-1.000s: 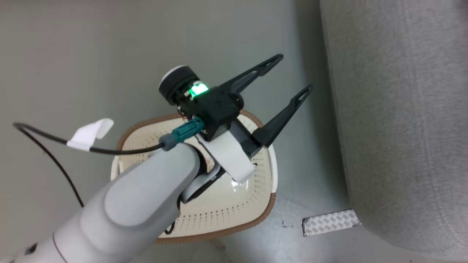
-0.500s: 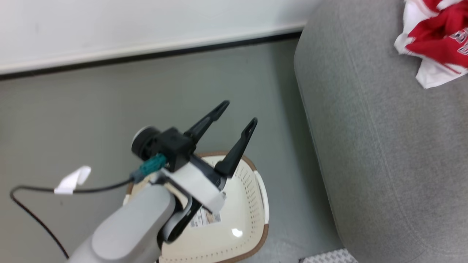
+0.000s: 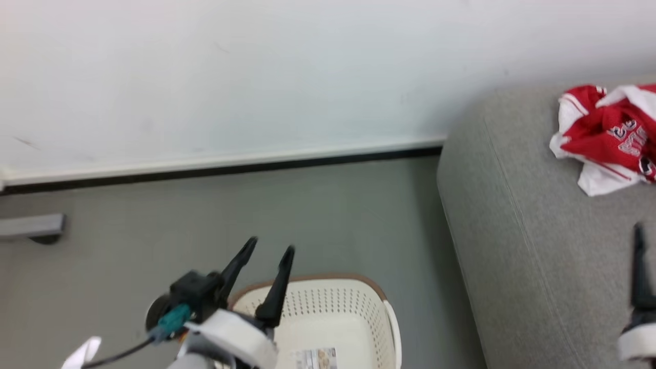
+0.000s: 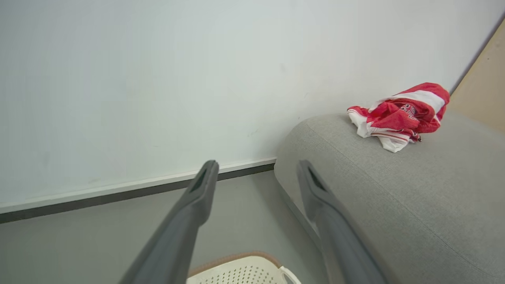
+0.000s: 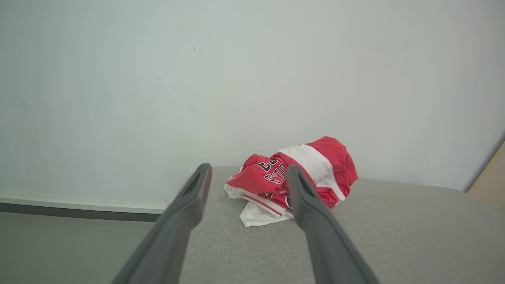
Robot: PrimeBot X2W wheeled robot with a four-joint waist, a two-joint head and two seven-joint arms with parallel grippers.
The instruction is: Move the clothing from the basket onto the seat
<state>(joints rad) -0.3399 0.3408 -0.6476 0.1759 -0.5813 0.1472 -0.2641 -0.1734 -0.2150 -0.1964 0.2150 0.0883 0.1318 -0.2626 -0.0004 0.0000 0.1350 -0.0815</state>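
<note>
Left arm: our left gripper (image 3: 270, 246) sits low on the left of the head view, above the far-left rim of the basket (image 3: 328, 280). Its fingers point away and slightly right, toward the wall (image 3: 256, 77).
Left jaws: spread wide, with nothing between them.
Left wrist fittings: a teal connector (image 3: 171, 320) and a dark cable (image 3: 120, 353) leave the wrist to the left.
Right arm: our right gripper (image 5: 248, 169) hovers over the seat (image 3: 538, 246) on the near side of the clothing (image 3: 605, 133), fingers aimed far toward it.
Right jaws: parted wide and gripping nothing. In the head view the fingertip stands clear of the fabric.
Clothing place: on the seat's top, at its far end near the wall and well apart from the basket.
Clothing lie: a crumpled heap whose longer run goes left to right along the wall. A white corner sticks out toward the near side. We cannot tell collar from hem.
Head view alone: the basket's holed inner wall and a printed label (image 3: 315, 357) on its bottom. Here we see a single finger of the right gripper.
Left wrist view alone: the seat's rounded far-left corner meeting the dark baseboard (image 4: 118, 193), and a tan surface (image 4: 481, 83) at far right.
Right wrist view alone: dark numbers on the red fabric and a broad white band across the heap.
Basket: on the grey floor (image 3: 154, 230), just left of the seat. Its near part is cut off, so we cannot tell its long axis.
</note>
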